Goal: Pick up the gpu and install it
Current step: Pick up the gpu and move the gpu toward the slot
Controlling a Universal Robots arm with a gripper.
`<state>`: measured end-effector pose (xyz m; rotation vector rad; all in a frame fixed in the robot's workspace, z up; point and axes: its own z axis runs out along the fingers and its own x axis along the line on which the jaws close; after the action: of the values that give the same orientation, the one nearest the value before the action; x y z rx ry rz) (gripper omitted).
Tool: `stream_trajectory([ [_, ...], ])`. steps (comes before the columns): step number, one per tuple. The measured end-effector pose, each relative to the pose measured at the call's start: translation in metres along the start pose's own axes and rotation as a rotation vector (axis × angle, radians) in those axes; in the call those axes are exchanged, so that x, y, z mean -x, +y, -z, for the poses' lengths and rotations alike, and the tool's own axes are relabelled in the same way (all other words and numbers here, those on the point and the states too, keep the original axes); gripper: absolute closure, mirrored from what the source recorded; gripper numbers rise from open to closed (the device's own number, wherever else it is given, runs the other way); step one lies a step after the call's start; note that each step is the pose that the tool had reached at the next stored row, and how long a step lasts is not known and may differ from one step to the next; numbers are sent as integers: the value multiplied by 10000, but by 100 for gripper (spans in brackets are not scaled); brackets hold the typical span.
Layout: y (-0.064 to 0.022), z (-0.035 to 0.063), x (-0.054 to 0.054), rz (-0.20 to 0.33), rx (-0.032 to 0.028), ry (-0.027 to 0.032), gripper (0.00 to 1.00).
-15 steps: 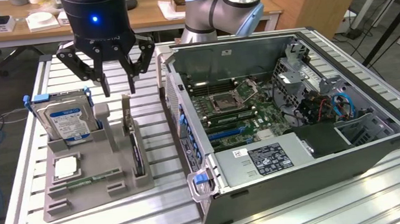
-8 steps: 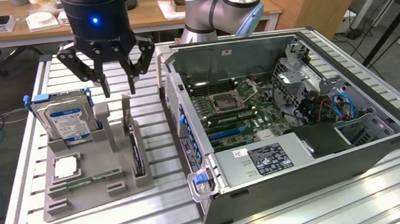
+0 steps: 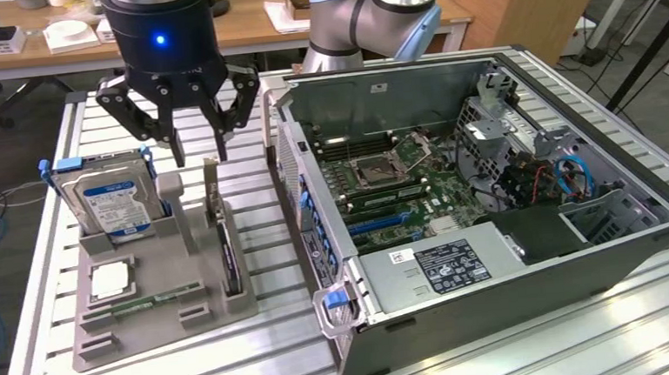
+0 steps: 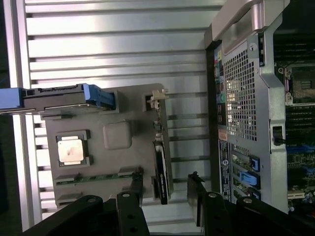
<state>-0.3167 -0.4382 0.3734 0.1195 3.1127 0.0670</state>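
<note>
Closest to me, the big dark-grey open computer case [image 3: 527,293] is lying on its side on the slatted aluminium bench [image 3: 622,335], motherboard facing up. Over on the exterior view's left, a grey plastic parts holder [image 3: 203,311] is sitting just beside it. The gpu [image 3: 228,255], a thin dark card with a silvery bracket at one end, is standing on edge in the slot nearest the case. The black end effector [image 3: 198,142] is hovering right over that bracket end, fingers spread wide, gripping nothing. A silver hard drive [image 3: 109,206] with a blue-white label is standing in the holder too, with a square silvery processor chip [image 3: 107,280] lying flat farther from me.
</note>
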Motion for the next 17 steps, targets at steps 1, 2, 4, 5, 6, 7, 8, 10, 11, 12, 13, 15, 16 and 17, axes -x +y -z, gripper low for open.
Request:
stream_trajectory([
  [1,-6,-4,0,0,0,0,51],
  [2,-12,-8,0,0,0,0,51],
  [4,-25,-16,1,0,-1,0,51],
  [5,-32,-20,1,0,-1,0,51],
  [6,-40,-24,2,0,-1,0,51],
  [7,-48,-28,2,0,0,0,51],
  [8,-57,-32,3,0,0,0,51],
  [10,-75,-41,4,0,-1,-1,51],
  [11,-82,-45,4,0,-1,0,51],
  [12,-88,-47,5,0,0,-1,51],
  [13,-89,-49,5,-1,0,-1,51],
  [15,-89,-48,5,-2,-1,-1,51],
  [16,-89,-48,5,-1,-1,-1,51],
  [17,-90,-48,5,0,-2,0,51],
])
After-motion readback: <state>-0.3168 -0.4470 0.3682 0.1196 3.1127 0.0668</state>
